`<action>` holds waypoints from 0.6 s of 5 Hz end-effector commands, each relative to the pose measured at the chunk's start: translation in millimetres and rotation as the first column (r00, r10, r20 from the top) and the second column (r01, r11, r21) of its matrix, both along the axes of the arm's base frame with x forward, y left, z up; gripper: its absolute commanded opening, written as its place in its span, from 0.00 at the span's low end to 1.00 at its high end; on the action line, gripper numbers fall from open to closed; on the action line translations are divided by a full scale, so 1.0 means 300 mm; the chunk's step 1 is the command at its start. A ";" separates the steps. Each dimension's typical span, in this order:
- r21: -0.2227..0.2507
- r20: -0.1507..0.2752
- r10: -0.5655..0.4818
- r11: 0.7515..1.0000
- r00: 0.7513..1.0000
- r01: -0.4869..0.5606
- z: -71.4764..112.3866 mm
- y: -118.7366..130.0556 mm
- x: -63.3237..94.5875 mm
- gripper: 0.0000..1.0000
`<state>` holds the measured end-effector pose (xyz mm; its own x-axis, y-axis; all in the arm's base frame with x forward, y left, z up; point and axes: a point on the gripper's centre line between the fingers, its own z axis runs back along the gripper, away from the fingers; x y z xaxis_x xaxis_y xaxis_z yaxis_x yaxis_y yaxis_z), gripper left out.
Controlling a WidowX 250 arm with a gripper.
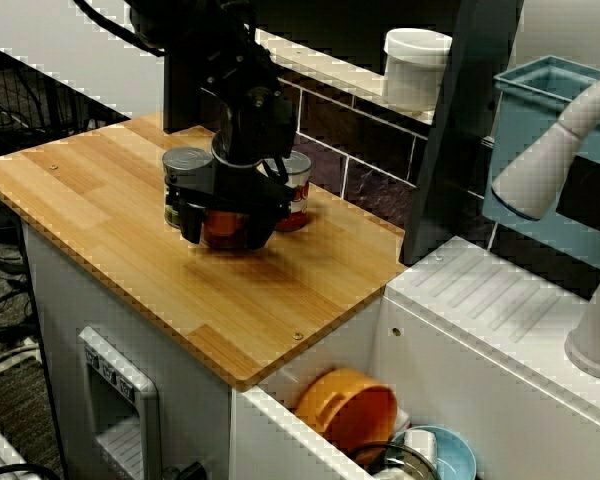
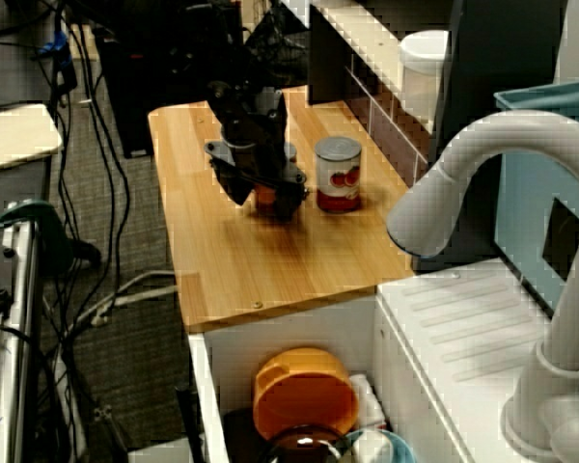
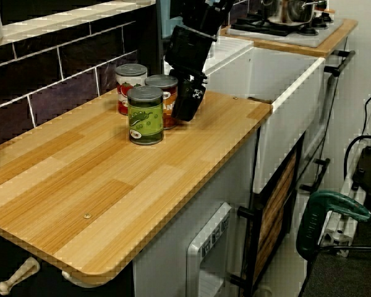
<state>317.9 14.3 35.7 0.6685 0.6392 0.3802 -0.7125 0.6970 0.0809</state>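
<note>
Three cylindrical metal cans stand on the single light wooden surface [image 3: 111, 179]: one green-labelled can [image 3: 144, 117], one orange-labelled can [image 3: 166, 104] and one red-and-white-labelled can [image 3: 130, 83]. There are two bowls, one orange bowl [image 1: 348, 408] and one light blue bowl [image 1: 452, 456]. There is one white lidded tub [image 1: 416, 68], one white tap [image 2: 482, 159] and one steel pot [image 3: 290, 9].
</note>
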 end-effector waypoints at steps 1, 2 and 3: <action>0.024 0.047 0.027 0.999 0.999 -0.028 0.018 0.083 0.074 1.00; 0.022 0.036 0.042 0.999 0.998 -0.043 0.019 0.125 0.085 1.00; 0.007 0.011 0.050 0.999 0.999 -0.050 0.026 0.157 0.079 1.00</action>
<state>332.5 54.2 30.3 0.6454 0.6743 0.3589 -0.7466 0.6563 0.1095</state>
